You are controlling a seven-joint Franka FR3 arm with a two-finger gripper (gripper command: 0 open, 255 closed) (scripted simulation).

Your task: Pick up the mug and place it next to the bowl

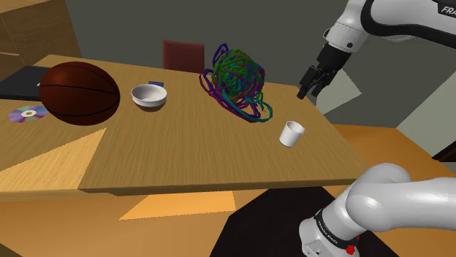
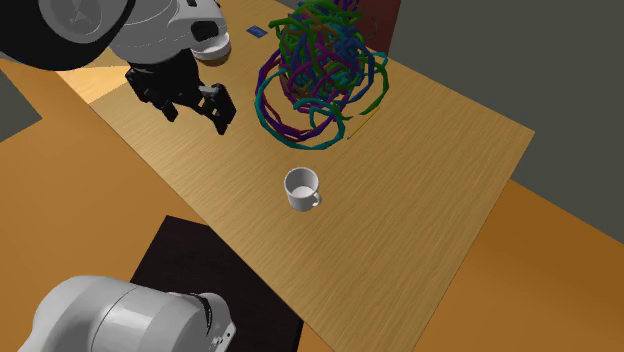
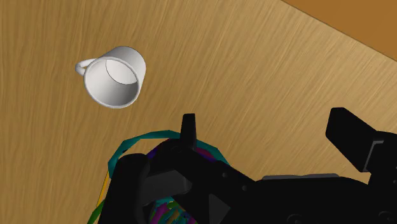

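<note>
A white mug point(image 1: 291, 133) point(image 2: 301, 189) point(image 3: 116, 76) stands upright on the wooden table point(image 1: 204, 157), near the edge at the shoulder view's right. A white bowl point(image 1: 149, 96) point(image 2: 216, 47) sits farther along the table, beyond a tangle of coloured wire; in the second exterior view the arm partly covers it. My black gripper point(image 1: 307, 93) point(image 2: 197, 117) point(image 3: 267, 137) hangs well above the table, off to one side of the mug. Its fingers stand apart with nothing between them.
The coloured wire tangle point(image 1: 235, 82) point(image 2: 318, 75) rises between mug and bowl. A large brown basketball point(image 1: 79, 93) lies beside the bowl, with a disc point(image 1: 28, 112) and a dark flat item point(image 1: 22, 80) past it. A dark red chair back point(image 1: 183, 55) stands behind the table.
</note>
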